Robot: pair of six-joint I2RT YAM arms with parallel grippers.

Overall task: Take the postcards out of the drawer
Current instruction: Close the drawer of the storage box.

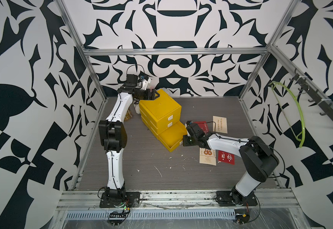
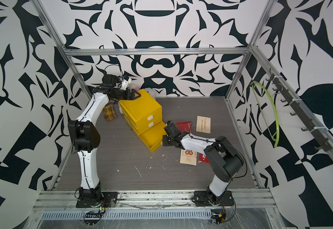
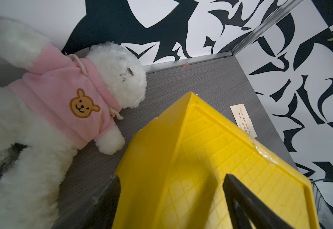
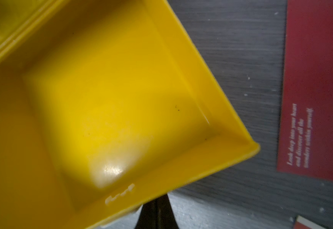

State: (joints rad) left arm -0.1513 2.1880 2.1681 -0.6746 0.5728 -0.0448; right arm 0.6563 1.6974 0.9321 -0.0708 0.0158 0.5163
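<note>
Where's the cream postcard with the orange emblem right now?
The emblem postcard lies flat on the table on the right side in both top views, partly under the right arm, beside a red postcard, near the open drawer.

In both top views the right arm [image 1: 225, 141] covers part of the emblem postcard [image 1: 207, 160] and the red postcard [image 1: 226, 158] beside it; the drawer unit [image 1: 157, 107] hides most of the plush toy [image 1: 165, 91]

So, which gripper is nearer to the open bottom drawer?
Right. The right gripper sits at the open drawer's front wall; the left gripper is far back, over the cabinet's top rear corner.
</note>
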